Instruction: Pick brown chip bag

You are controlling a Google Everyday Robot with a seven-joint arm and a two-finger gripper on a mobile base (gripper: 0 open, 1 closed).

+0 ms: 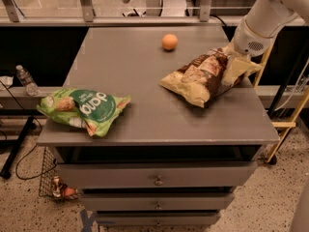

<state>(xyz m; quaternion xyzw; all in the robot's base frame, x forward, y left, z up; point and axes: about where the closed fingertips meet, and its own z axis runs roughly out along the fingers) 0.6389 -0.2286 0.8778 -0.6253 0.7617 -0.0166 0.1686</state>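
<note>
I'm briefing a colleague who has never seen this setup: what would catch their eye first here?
First, the end effector at the right edge of the grey table, down against the right end of the brown chip bag. Next come the green bag at the table's front left corner and the small orange ball near the back, apart from both bags.

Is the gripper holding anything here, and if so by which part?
Cannot tell. The gripper sits against the right end of the brown chip bag, but no firm hold is visible.
</note>
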